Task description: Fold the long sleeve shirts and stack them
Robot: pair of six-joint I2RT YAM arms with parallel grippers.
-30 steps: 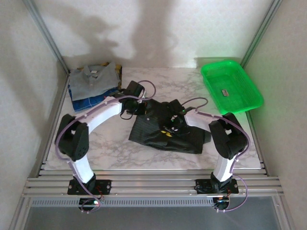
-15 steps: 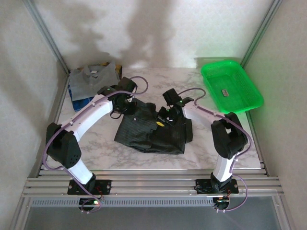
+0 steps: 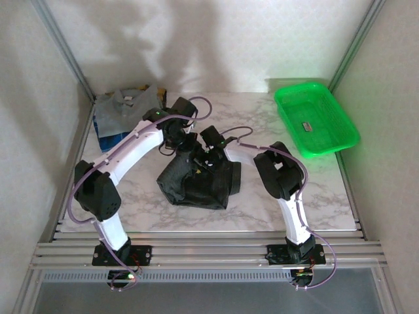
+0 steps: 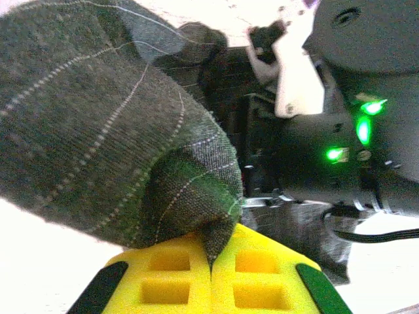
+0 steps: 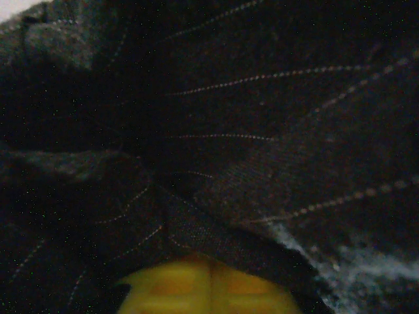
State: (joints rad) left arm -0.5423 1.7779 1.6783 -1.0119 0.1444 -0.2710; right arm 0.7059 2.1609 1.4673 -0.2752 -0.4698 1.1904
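Two tools pinch the dark striped shirt, left tool & right tool, both shut on cloth. Shirt bunched mid-counter; near-right counter bare. Grey-blue shirt at far-left corner, green basket far-right. Vs 0.5 s ago: shirt narrower, tools closer, R arm swung left.

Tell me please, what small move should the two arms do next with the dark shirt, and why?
Probably let go of the dark shirt with the right gripper and draw that arm back right, while the left keeps its hold. The left gripper and the right gripper are shut on its cloth, and the right one has already brought its side in toward the left.
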